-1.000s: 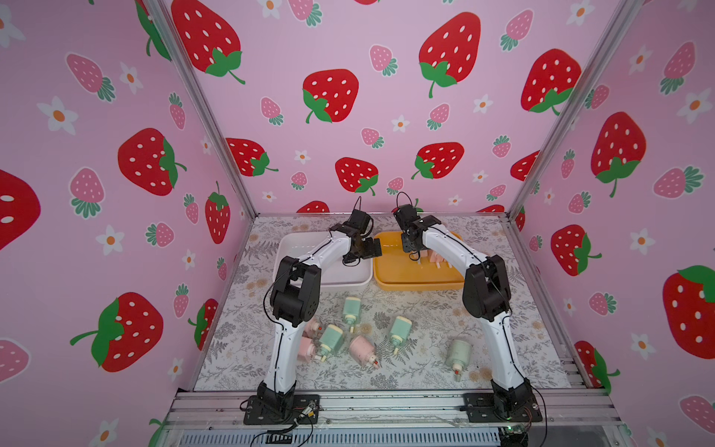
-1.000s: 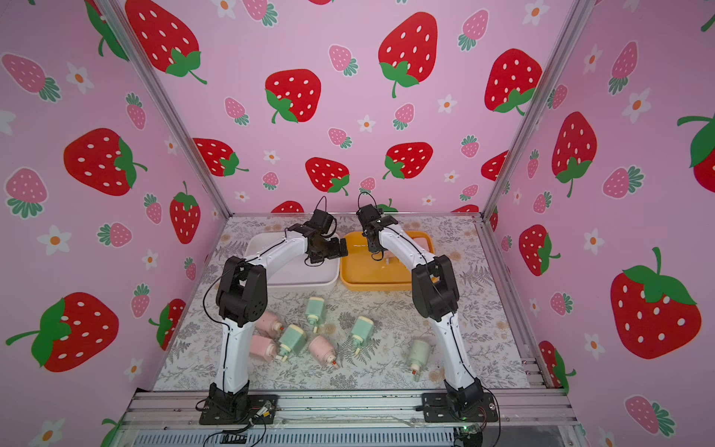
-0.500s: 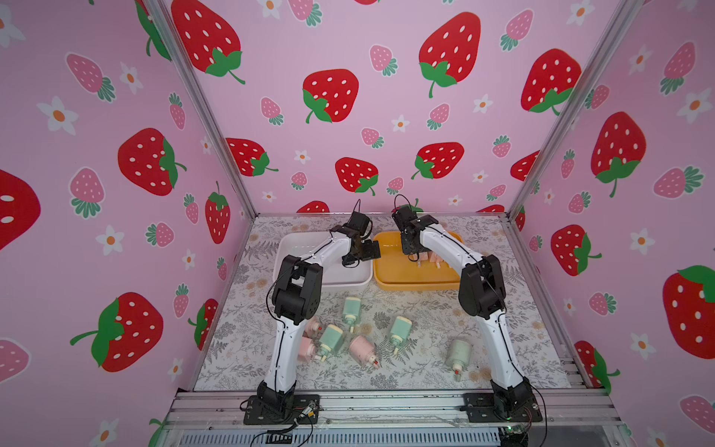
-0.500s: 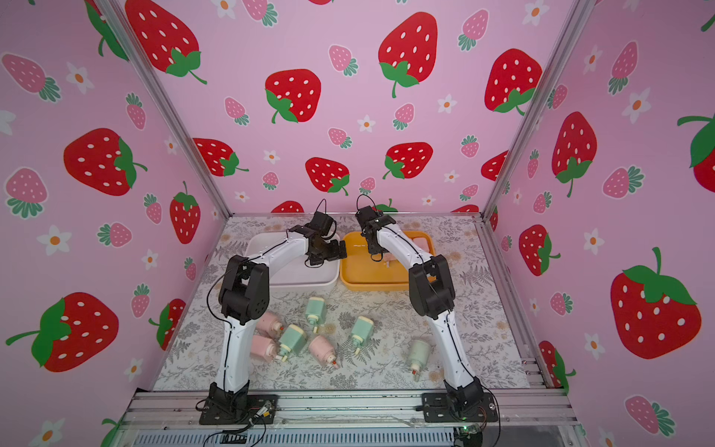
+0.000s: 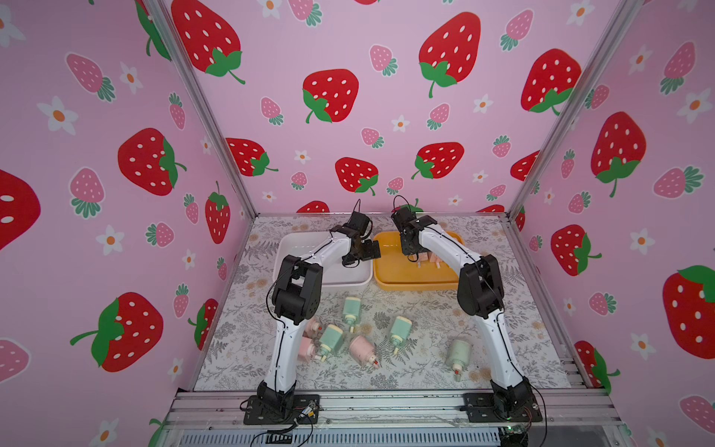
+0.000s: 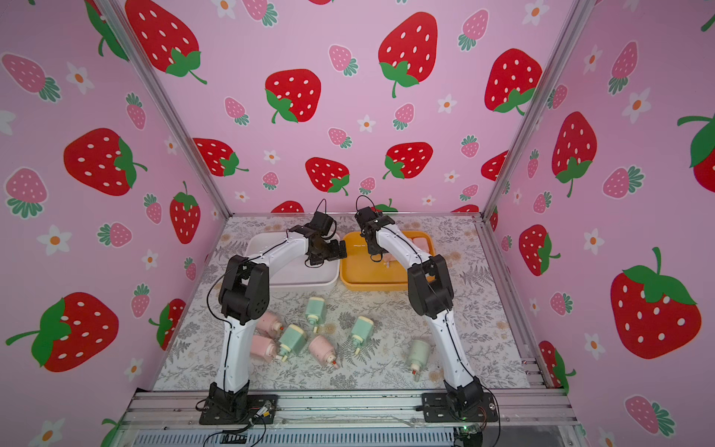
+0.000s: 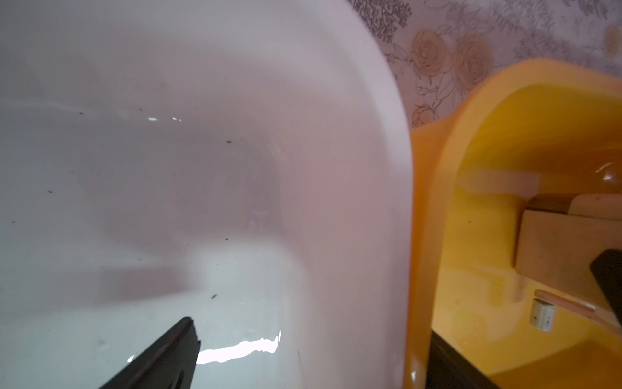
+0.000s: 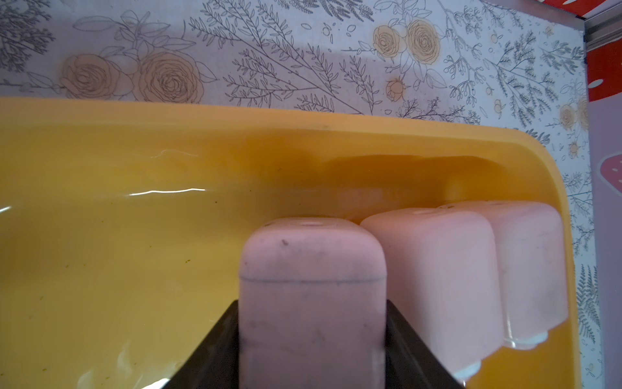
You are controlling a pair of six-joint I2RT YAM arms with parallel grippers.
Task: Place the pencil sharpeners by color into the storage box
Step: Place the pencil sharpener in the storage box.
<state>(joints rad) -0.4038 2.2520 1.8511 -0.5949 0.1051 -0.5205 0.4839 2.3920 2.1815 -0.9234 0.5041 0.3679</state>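
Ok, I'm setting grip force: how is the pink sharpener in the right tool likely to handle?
Probably stiff: the pink sharpener looks like a hard moulded shell, undented in the right tool. Its smooth, rounded sides might slip. Its flat faces, like the neighbouring sharpener in the yellow tray, should resist rolling.

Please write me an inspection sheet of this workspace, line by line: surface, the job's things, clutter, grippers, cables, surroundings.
Surface: floral table cover, flat; white bin and yellow bin side by side at the back.
Job's things: four green sharpeners and three pink sharpeners lie loose in front of the bins; a pink pair rests in a yellow bin corner; the white bin shows none.
Clutter: nothing seen.
Grippers: right gripper shut on a third pink sharpener beside the pair; left gripper open, empty, over where the bins meet.
Cables: black loops at both wrists; leads at the bases.
Surroundings: strawberry walls, metal frame.
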